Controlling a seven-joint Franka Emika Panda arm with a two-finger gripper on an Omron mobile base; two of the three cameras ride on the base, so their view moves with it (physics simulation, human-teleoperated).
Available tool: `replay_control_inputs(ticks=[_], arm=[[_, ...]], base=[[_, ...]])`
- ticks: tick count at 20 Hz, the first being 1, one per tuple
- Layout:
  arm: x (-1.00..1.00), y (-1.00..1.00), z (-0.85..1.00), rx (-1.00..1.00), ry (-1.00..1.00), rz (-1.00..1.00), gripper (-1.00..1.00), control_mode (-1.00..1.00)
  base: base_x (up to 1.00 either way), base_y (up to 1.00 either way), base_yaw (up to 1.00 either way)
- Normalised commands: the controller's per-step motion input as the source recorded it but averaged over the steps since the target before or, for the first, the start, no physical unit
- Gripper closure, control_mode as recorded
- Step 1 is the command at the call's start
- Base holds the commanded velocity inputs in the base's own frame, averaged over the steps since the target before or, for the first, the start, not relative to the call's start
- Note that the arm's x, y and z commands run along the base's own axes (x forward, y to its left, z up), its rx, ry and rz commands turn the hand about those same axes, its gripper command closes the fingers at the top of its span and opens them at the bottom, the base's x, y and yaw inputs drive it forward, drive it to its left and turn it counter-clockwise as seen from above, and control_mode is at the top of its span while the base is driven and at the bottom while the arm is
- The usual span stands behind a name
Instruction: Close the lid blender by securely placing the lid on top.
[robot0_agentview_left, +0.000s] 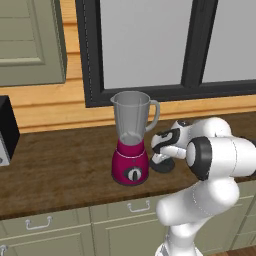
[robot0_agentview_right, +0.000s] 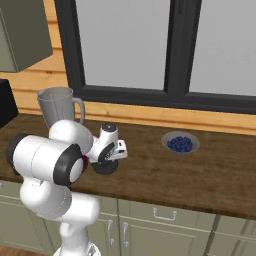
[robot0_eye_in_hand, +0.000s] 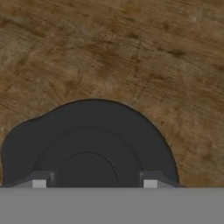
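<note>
The blender (robot0_agentview_left: 131, 150), a magenta-red base under a clear grey jar with an uncovered mouth, stands on the wooden counter (robot0_agentview_left: 60, 165); its jar (robot0_agentview_right: 56, 107) also rises behind my arm in the right base view. The lid (robot0_eye_in_hand: 87, 135), a dark round disc with a raised centre, lies flat on the counter just right of the blender's base (robot0_agentview_left: 164, 166) (robot0_agentview_right: 105, 169). My gripper (robot0_eye_in_hand: 95, 183) reaches straight down onto it, a fingertip standing clear on each side of the raised centre. In the base views the gripper (robot0_agentview_left: 161, 159) (robot0_agentview_right: 106, 162) sits low over the disc.
A shallow bowl of blue berries (robot0_agentview_right: 180, 143) sits on the counter to the right. A black box appliance (robot0_agentview_left: 6, 130) stands at the far left. A dark-framed window (robot0_agentview_left: 150, 45) runs behind the counter, and cabinet drawers (robot0_agentview_left: 75, 225) are below it.
</note>
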Motion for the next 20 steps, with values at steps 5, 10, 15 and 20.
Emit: replay_control_inputs(ticks=[5, 10, 15, 20], arm=[[0.0, 0.0, 0.0, 0.0, 0.0, 0.0, 1.0, -1.0], [-0.37, 0.27, -0.27, 0.0, 0.0, 0.0, 1.0, -1.0], [-0.62, 0.15, -0.12, 0.0, -0.02, 0.0, 1.0, -1.0], [-0.55, -0.06, 0.54, 0.03, -0.06, -0.01, 1.0, -1.0]], base=[[0.0, 0.0, 0.0], [0.0, 0.0, 0.0], [0.0, 0.0, 0.0], [0.0, 0.0, 0.0]])
